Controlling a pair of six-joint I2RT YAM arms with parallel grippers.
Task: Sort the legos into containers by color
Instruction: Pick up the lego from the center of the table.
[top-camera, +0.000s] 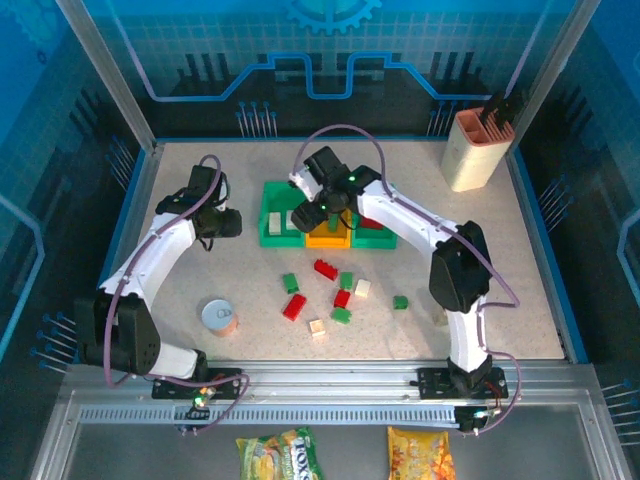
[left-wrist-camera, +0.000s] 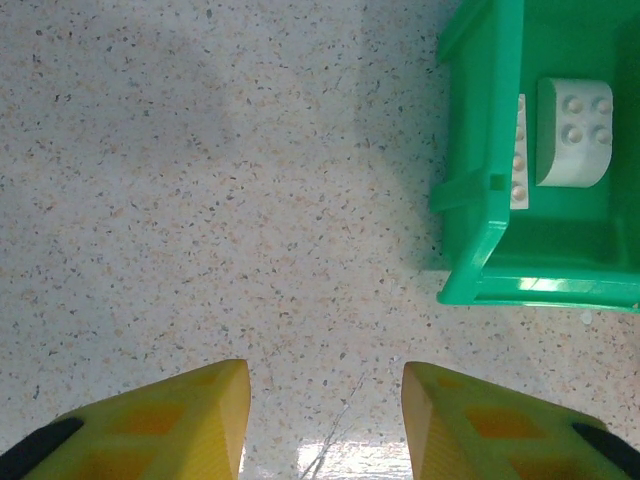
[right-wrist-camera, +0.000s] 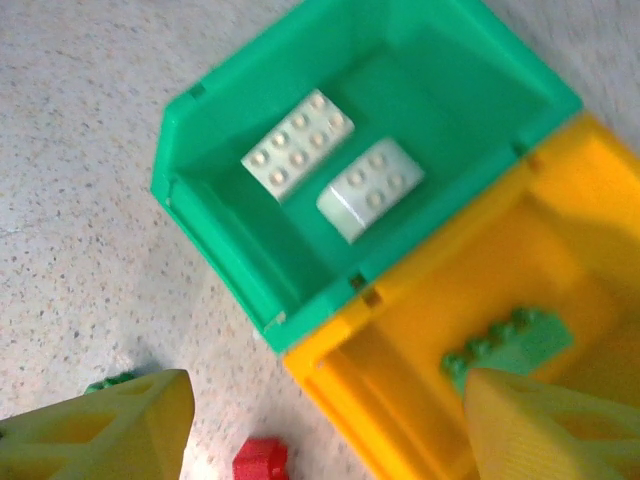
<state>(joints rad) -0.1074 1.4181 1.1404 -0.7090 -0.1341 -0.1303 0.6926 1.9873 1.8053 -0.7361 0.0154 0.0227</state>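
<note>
Three bins stand in a row at mid-table: a green bin (top-camera: 268, 218), an orange bin (top-camera: 326, 240) and another green bin (top-camera: 386, 240) holding something red. My right gripper (top-camera: 325, 210) hangs open above the seam between the left green bin (right-wrist-camera: 215, 250) and the orange bin (right-wrist-camera: 560, 250). Two white bricks (right-wrist-camera: 298, 145) lie in that green bin, and a green brick (right-wrist-camera: 510, 345) lies in the orange one. My left gripper (left-wrist-camera: 325, 420) is open over bare table, just left of the green bin (left-wrist-camera: 480, 230) with its white brick (left-wrist-camera: 574, 132). Loose red (top-camera: 294, 306), green (top-camera: 346, 280) and cream (top-camera: 362, 288) bricks lie in front of the bins.
A round tin can (top-camera: 218, 317) stands at the front left. At the back right corner is a tall beige holder (top-camera: 478, 145). A red brick (right-wrist-camera: 262, 462) lies on the table below my right gripper. Bare table stretches left of the left gripper (top-camera: 225, 222).
</note>
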